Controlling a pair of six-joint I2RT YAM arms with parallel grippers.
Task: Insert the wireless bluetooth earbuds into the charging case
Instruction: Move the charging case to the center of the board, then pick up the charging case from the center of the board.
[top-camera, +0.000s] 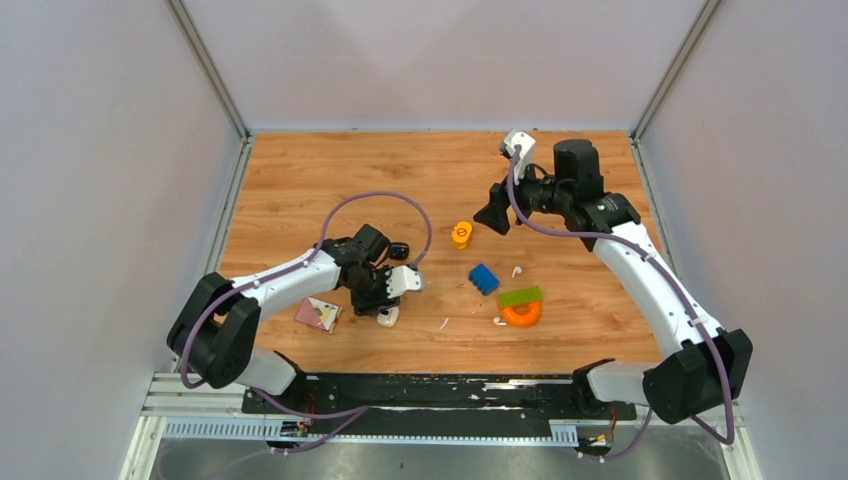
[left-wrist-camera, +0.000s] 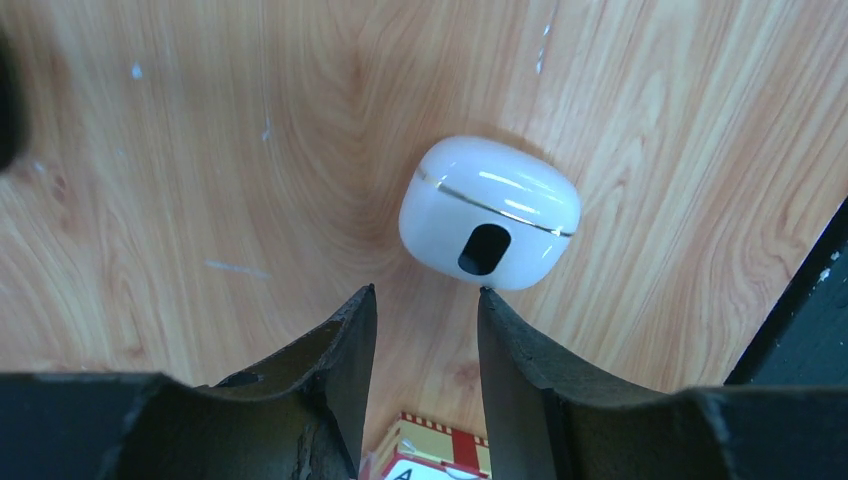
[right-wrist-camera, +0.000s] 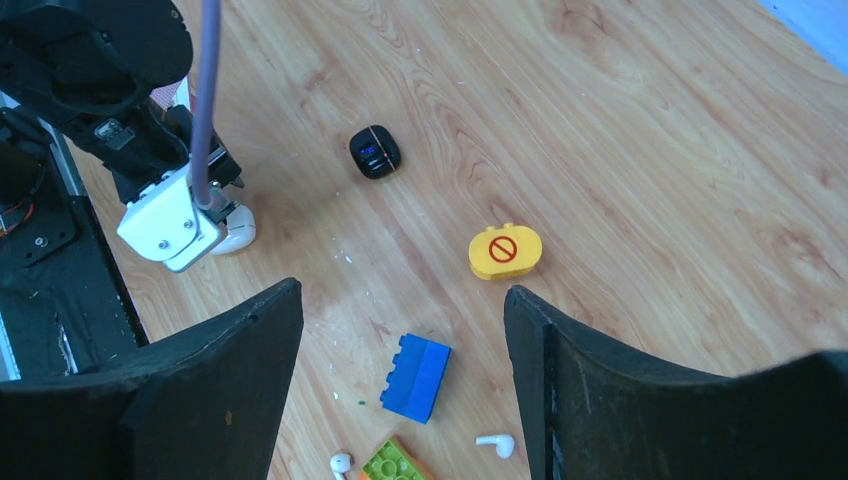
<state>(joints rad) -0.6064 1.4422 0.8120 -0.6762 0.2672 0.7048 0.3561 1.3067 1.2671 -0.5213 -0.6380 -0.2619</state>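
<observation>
A closed white charging case (left-wrist-camera: 490, 212) with a black oval on its front lies on the wooden table just beyond my left gripper (left-wrist-camera: 427, 295), which is open and empty. In the top view that gripper (top-camera: 383, 306) hangs right over the white case (top-camera: 388, 317). A closed black case (top-camera: 399, 251) lies behind it. Two white earbuds (top-camera: 516, 270) (top-camera: 497, 321) lie loose near the bricks, and both show in the right wrist view (right-wrist-camera: 497, 443) (right-wrist-camera: 341, 463). My right gripper (top-camera: 493, 215) is open and empty, raised high at the back. No black earbuds show.
A yellow piece (top-camera: 461, 234), a blue brick (top-camera: 484, 278), a green brick (top-camera: 520, 296) and an orange ring (top-camera: 521, 314) lie mid-right. A picture card (top-camera: 318, 314) lies left of the white case. A small white speck (top-camera: 444, 323) lies near the front.
</observation>
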